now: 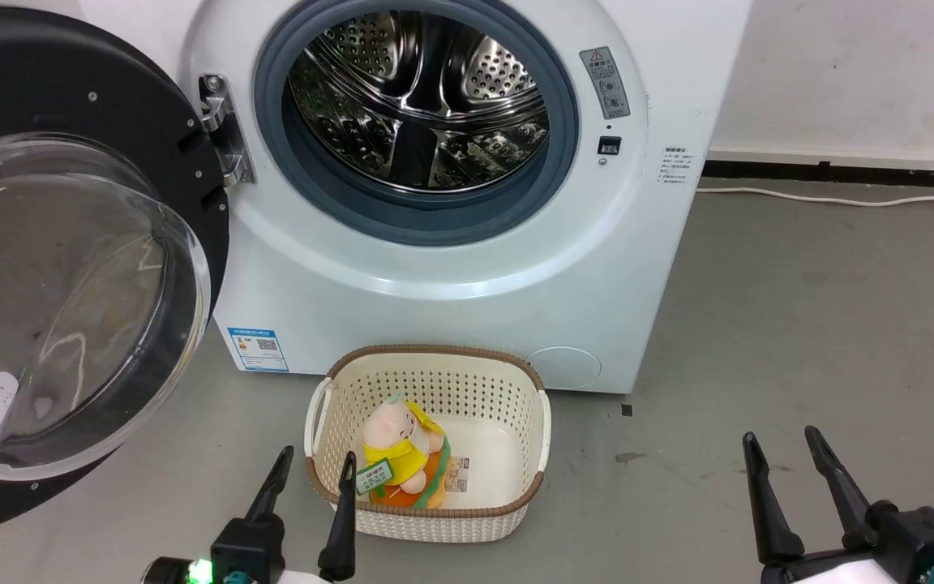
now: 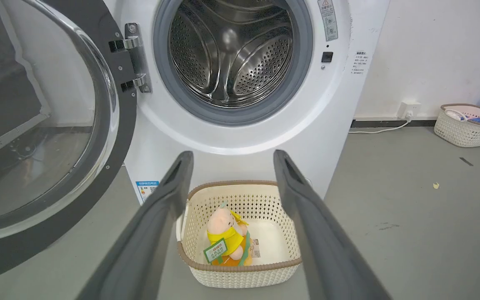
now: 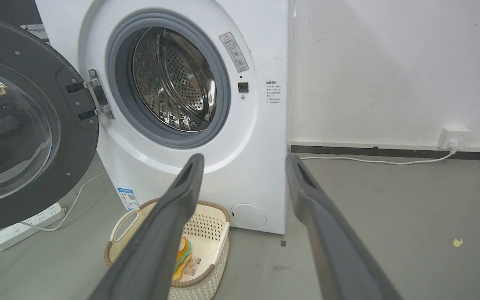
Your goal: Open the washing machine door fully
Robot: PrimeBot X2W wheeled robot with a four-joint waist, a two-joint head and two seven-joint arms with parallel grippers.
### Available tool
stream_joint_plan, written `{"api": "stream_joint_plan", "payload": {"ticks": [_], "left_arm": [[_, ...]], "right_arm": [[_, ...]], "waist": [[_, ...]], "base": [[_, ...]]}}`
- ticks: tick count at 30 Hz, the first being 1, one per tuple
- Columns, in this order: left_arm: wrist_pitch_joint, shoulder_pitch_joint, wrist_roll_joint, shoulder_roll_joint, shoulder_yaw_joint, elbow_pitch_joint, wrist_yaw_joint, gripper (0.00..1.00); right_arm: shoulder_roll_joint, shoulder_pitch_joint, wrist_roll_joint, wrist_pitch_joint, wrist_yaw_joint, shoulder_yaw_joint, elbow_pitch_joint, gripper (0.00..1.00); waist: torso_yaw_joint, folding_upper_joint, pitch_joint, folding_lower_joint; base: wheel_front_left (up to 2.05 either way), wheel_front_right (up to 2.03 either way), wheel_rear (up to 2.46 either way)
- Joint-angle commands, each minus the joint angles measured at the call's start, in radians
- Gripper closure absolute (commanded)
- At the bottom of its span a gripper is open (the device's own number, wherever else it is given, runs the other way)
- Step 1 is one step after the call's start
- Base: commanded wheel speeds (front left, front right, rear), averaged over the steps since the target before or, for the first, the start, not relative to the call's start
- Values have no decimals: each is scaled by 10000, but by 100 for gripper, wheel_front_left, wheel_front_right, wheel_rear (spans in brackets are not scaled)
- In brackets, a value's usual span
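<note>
Head view: the washing machine door stands swung wide at the left of the washing machine, hanging on its metal hinge, with the drum opening uncovered. The left end effector and right end effector each have their fingers spread and grip nothing. A blue label with a QR code and a grey warning sticker carry print too small to read.

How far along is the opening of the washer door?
Done, it seems: the large round glossy black door with its bulging glass window stands swung wide on its metal hinge, baring the steel drum of the white washing machine. In hand: nothing; left tool and right tool are open, apart from it. Left: perhaps nothing.
</note>
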Motion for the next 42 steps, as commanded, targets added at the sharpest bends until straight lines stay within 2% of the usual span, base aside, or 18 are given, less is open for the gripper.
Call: {"api": "stream_joint_plan", "payload": {"ticks": [1, 8, 20, 34, 35, 42], "left_arm": [[-53, 155, 86, -49, -57, 3, 54, 0], [-54, 135, 383, -208, -39, -48, 99, 0], [-54, 79, 659, -323, 39, -109, -69, 0], [-55, 52, 512, -562, 283, 14, -222, 0], [2, 22, 565, -545, 253, 31, -210, 100], [66, 14, 582, -551, 291, 2, -231, 100]], "right_arm": [[45, 75, -40, -41, 8, -8, 44, 0], [77, 73, -85, -44, 8, -46, 17, 0], [123, 56, -96, -44, 8, -61, 52, 0], [134, 65, -114, -45, 8, -53, 145, 0], [104, -2, -99, 2, 0, -48, 139, 100], [107, -23, -135, 63, -2, -47, 122, 100]], "waist": [[1, 0, -13, 0], [54, 0, -66, 0], [-29, 0, -28, 0], [-40, 0, -57, 0], [-42, 0, -57, 0], [-54, 0, -51, 0]], "base": [[0, 0, 0], [0, 0, 0], [0, 0, 0], [0, 0, 0], [0, 0, 0], [0, 0, 0]]}}
